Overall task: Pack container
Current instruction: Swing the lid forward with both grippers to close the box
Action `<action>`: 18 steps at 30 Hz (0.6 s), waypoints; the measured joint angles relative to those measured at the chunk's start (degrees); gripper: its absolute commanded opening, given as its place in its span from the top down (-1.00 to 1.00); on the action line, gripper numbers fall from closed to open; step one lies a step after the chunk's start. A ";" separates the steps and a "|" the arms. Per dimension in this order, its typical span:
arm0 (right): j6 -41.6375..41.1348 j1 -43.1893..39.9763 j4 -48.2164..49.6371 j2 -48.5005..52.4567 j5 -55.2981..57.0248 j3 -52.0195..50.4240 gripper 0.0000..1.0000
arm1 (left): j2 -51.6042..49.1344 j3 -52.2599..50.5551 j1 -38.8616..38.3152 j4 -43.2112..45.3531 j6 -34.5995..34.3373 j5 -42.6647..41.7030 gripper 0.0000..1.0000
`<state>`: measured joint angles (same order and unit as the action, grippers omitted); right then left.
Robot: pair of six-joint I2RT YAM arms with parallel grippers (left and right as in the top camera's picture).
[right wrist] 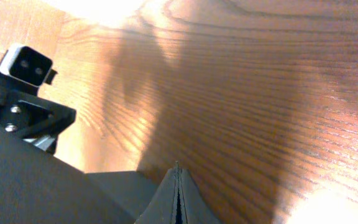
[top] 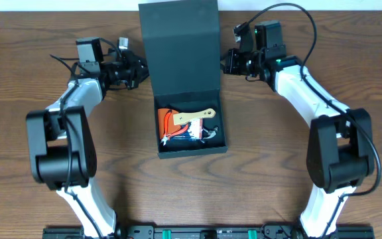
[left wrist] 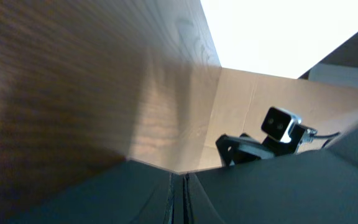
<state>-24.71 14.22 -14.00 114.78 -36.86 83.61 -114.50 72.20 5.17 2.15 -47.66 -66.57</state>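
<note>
The black container lies at the table's middle with its flap lid open toward the far edge. Inside lie an orange tool, a wooden-handled tool and a dark-blue packet. My left gripper is at the lid's left edge, fingers shut on it, with the lid's black surface beside it. My right gripper is at the lid's right edge, fingers shut, with the lid to its left. Both hold the lid by its side edges.
Brown wooden table all around. The left wrist view shows the right arm's camera across the lid; the right wrist view shows the left arm's camera. Both arm bases stand at the near edge.
</note>
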 measured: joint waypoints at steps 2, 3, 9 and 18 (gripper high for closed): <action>0.55 0.04 -1.53 -0.92 -0.44 0.00 0.98 | 2.21 0.09 -0.13 -4.92 1.79 0.59 0.90; 0.85 0.13 -2.29 -1.36 -0.57 0.00 0.97 | 3.10 0.22 -0.13 -7.56 2.84 1.18 0.89; 2.54 0.59 -7.87 -4.20 -0.98 0.00 0.97 | 9.33 0.37 -0.15 -24.22 10.91 6.03 0.87; 7.93 1.49 -21.05 -11.19 1.51 0.02 0.97 | 15.17 0.42 -0.37 -42.36 20.35 15.30 0.88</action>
<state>-16.78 15.70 -35.05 103.59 -35.35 83.64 -99.33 72.62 4.80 -40.21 -27.31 -51.27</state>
